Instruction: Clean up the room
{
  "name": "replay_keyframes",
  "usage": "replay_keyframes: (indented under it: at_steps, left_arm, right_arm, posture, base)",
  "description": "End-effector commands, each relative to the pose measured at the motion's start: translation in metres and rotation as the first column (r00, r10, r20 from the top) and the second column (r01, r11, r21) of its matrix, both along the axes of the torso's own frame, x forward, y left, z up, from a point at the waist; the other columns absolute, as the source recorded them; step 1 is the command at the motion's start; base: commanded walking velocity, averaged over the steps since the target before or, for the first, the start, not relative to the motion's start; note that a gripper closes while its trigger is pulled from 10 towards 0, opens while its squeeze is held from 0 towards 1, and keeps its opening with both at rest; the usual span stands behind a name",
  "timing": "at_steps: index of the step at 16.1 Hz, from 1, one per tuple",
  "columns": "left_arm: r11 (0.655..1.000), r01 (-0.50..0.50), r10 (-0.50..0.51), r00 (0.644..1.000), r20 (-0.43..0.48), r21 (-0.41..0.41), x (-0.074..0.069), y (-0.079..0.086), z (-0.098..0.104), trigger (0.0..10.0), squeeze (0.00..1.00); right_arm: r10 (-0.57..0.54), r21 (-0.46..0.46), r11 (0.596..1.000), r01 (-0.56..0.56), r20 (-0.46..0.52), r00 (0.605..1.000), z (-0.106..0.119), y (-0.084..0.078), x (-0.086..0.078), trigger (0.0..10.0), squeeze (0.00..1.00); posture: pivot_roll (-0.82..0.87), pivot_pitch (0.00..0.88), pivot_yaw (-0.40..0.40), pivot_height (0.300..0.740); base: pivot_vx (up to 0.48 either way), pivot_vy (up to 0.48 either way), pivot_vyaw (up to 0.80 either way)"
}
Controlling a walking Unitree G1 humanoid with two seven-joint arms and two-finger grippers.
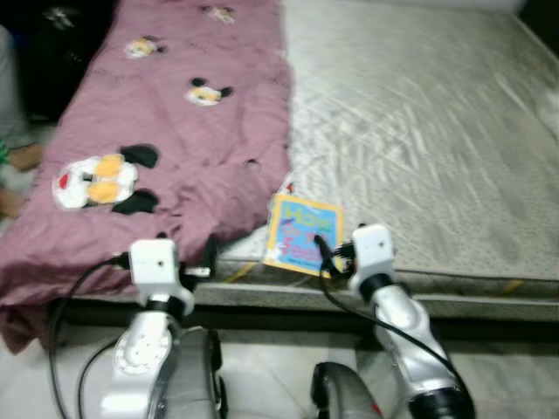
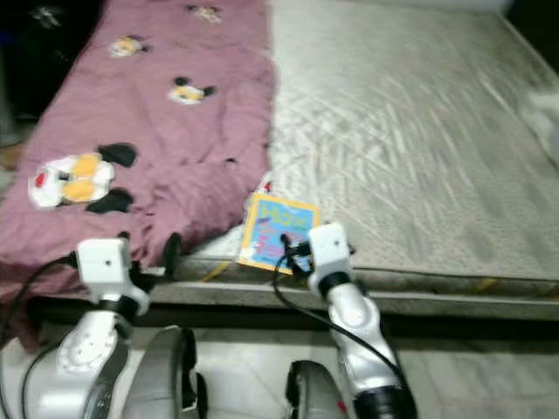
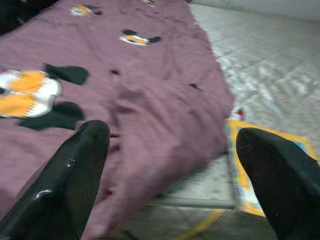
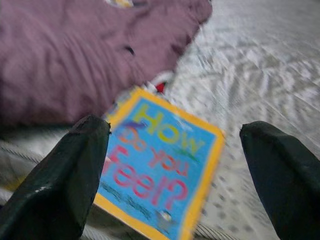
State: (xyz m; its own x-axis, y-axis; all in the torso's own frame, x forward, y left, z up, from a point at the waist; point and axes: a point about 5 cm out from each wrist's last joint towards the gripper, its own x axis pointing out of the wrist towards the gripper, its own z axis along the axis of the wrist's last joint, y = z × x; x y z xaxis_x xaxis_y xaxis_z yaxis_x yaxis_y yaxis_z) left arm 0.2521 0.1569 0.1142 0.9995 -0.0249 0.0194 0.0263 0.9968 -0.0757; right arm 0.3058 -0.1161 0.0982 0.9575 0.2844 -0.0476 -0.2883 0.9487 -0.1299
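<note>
Yellow-bordered book (image 4: 160, 170) lies flat at the bed's (image 1: 419, 148) near edge, just beside the mauve blanket (image 1: 175, 148). Right gripper (image 4: 170, 175) hovers over it, jaws wide, empty. Left gripper (image 3: 170, 170), jaws wide, empty, faces the blanket. Straddle the book's edges before closing. Pale floor (image 1: 262, 367) lies below.

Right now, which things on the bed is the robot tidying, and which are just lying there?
For the job:
- book, flat at the mattress's near edge
- right end effector, open, aimed at the book
- left end effector, open, by the blanket's edge

Just lying about:
- blanket, purple with cartoon patches, spread over the left side
- mattress, bare and grey
</note>
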Motion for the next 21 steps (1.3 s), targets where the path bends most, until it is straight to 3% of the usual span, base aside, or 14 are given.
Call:
replay_keyframes:
  at_steps: [1,11,21]
  left_arm:
    - [1.000,0.011,-0.011,1.000,0.024,-0.012,0.0010,-0.0044,0.0066,10.0,0.00]
    - [1.000,0.002,-0.001,1.000,0.021,-0.030,-0.0006,-0.0043,0.0073,10.0,0.00]
    - [0.999,-0.021,0.023,0.998,0.052,-0.042,0.0018,0.0005,0.0119,10.0,0.00]
  right_arm:
    - [-0.015,-0.014,1.000,0.015,0.001,1.000,-0.0007,-0.0081,-0.0015,10.0,0.00]
    - [-0.010,-0.005,1.000,0.010,-0.001,1.000,0.0002,-0.0068,-0.0007,10.0,0.00]
    - [-0.015,-0.005,1.000,0.015,-0.005,1.000,-0.0002,-0.0073,0.0014,10.0,0.00]
  posture:
    - [-0.01,0.191,-0.053,0.622]
    - [-0.02,0.214,-0.057,0.512]
    - [-0.02,0.213,-0.058,0.512]
  base:
    - [0.000,0.000,0.00]
    - [0.000,0.000,0.00]
    - [0.071,0.000,0.00]
